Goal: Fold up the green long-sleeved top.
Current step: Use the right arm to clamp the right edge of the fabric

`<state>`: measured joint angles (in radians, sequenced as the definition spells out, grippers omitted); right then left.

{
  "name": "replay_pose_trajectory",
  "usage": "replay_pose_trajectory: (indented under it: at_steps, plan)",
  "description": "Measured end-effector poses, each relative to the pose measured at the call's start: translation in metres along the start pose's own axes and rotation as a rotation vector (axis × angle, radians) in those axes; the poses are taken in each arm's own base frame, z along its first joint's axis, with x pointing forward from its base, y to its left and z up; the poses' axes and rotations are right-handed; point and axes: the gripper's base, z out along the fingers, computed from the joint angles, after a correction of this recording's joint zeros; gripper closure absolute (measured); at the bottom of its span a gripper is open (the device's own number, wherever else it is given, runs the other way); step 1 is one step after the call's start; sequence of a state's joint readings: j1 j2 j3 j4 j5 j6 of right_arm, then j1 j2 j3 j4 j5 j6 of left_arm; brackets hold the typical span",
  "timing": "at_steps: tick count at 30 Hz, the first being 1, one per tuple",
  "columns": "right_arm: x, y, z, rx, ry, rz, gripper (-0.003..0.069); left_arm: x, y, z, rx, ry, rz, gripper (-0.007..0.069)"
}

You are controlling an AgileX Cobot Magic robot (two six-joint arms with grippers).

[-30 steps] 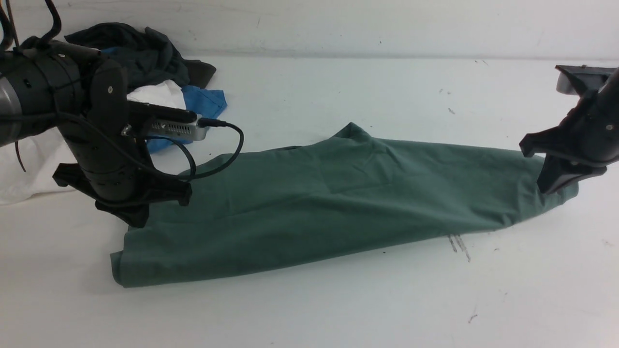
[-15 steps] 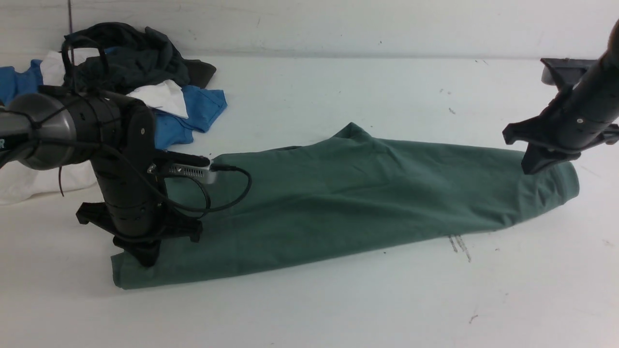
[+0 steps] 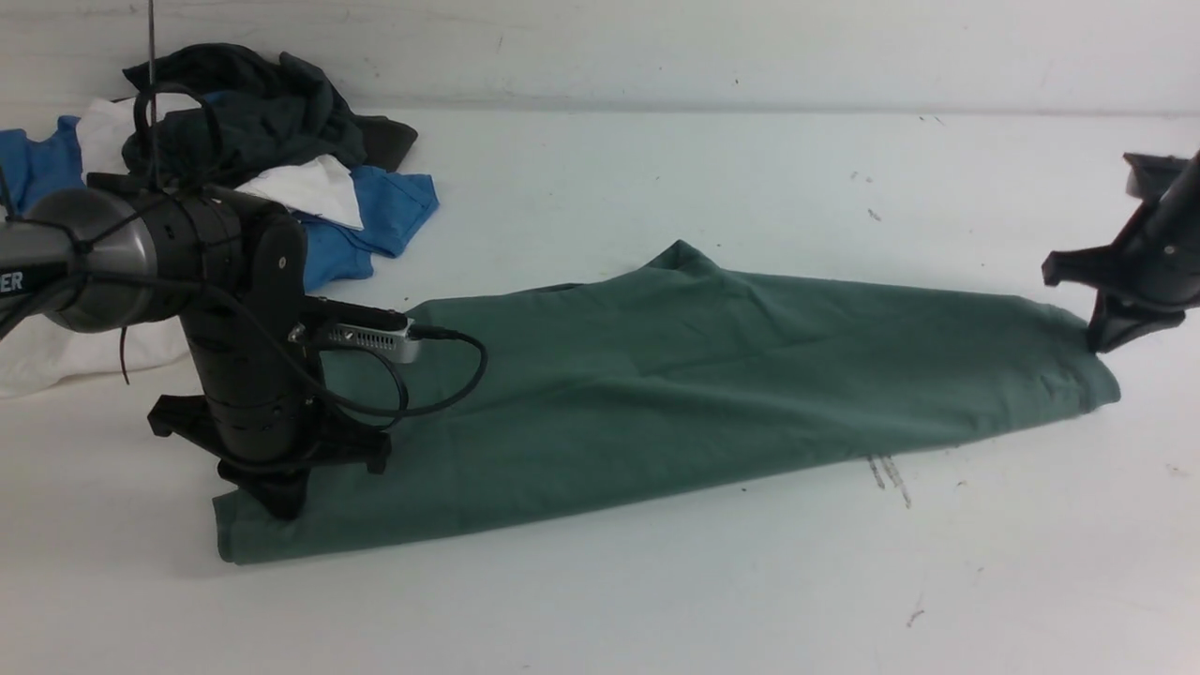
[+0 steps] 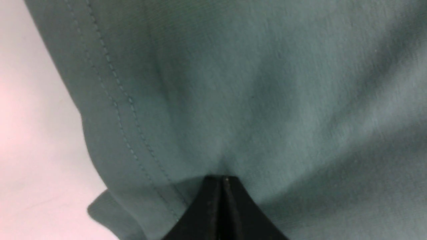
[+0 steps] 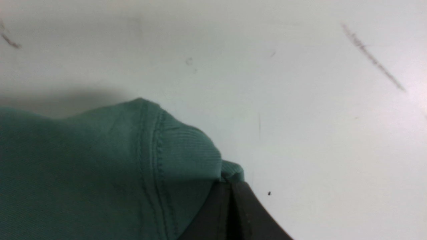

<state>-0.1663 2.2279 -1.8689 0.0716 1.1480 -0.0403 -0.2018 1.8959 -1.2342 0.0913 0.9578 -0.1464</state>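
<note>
The green long-sleeved top (image 3: 675,375) lies as a long, flattened band across the white table, from near left to right. My left gripper (image 3: 281,506) points straight down on its near-left end. In the left wrist view its jaws (image 4: 222,180) are shut, pressing on puckered green fabric (image 4: 267,83) beside a stitched hem. My right gripper (image 3: 1099,344) is at the band's far right end, held just above the table. There its shut jaws (image 5: 231,183) touch the ribbed edge of the top (image 5: 186,150), and the fabric rises toward them. The logo and neck tag are hidden.
A heap of clothes sits at the back left: a dark grey garment (image 3: 262,112), a blue one (image 3: 375,220) and a white piece (image 3: 309,187). More white cloth (image 3: 56,356) lies behind my left arm. Pen marks (image 3: 886,473) streak the table by the top's near edge.
My left gripper dropped toward the near-left end of the top. My right gripper rose, then moved right and down, and the right end now lies flatter.
</note>
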Motion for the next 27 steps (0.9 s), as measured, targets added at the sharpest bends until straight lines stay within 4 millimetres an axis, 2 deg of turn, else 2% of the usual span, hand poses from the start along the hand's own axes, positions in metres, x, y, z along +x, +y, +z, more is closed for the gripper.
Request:
replay_pose_trajectory:
  at_steps: [2, 3, 5, 6, 8, 9, 11, 13, 16, 17, 18, 19, 21, 23, 27]
  plan:
    - [-0.007, 0.001, -0.03, -0.005, -0.03, -0.022, 0.0673, 0.003, 0.002, -0.023, 0.006, -0.064, -0.003, 0.0628]
    - [-0.009, 0.001, -0.037, -0.005, -0.048, -0.025, 0.0673, 0.004, 0.002, -0.028, 0.007, -0.077, -0.004, 0.0628]
    - [-0.017, 0.004, -0.073, -0.016, -0.141, -0.032, 0.0669, 0.012, 0.006, -0.062, 0.016, -0.17, -0.011, 0.0628]
    - [-0.018, 0.005, -0.085, -0.025, -0.169, -0.035, 0.0662, 0.015, 0.007, -0.073, 0.018, -0.198, -0.014, 0.0628]
    - [-0.019, 0.007, -0.093, -0.038, -0.19, -0.04, 0.065, 0.021, 0.009, -0.089, 0.022, -0.241, -0.017, 0.0628]
    - [-0.02, 0.009, -0.097, -0.06, -0.201, -0.051, 0.0615, 0.031, 0.011, -0.112, 0.027, -0.306, -0.022, 0.0628]
    - [-0.02, 0.01, -0.094, -0.069, -0.192, -0.058, 0.0579, 0.037, 0.013, -0.123, 0.029, -0.335, -0.025, 0.0628]
    - [-0.021, 0.009, -0.071, -0.073, -0.143, -0.059, 0.0464, 0.056, 0.017, -0.152, 0.035, -0.4, -0.033, 0.0628]
    - [-0.02, 0.007, -0.038, -0.069, -0.074, -0.042, 0.0317, 0.072, 0.02, -0.171, 0.038, -0.438, -0.039, 0.0628]
    - [-0.02, 0.007, -0.034, -0.069, -0.066, -0.039, 0.0306, 0.074, 0.02, -0.173, 0.039, -0.445, -0.04, 0.0628]
    - [-0.019, 0.006, -0.017, -0.068, -0.03, -0.021, 0.0199, 0.083, 0.022, -0.182, 0.04, -0.461, -0.043, 0.0628]
    - [-0.019, 0.005, -0.015, -0.069, -0.026, -0.02, 0.0188, 0.084, 0.022, -0.183, 0.04, -0.462, -0.043, 0.0628]
    - [-0.017, 0.005, 0.005, -0.07, 0.015, -0.008, 0.0087, 0.093, 0.024, -0.191, 0.041, -0.476, -0.046, 0.0628]
    - [-0.016, 0.004, 0.014, -0.071, 0.033, 0.01, 0.0041, 0.097, 0.024, -0.195, 0.041, -0.479, -0.047, 0.0628]
    - [-0.008, 0.004, 0.031, -0.072, 0.077, 0.035, 0.0029, 0.1, 0.025, -0.197, 0.041, -0.48, -0.048, 0.0628]
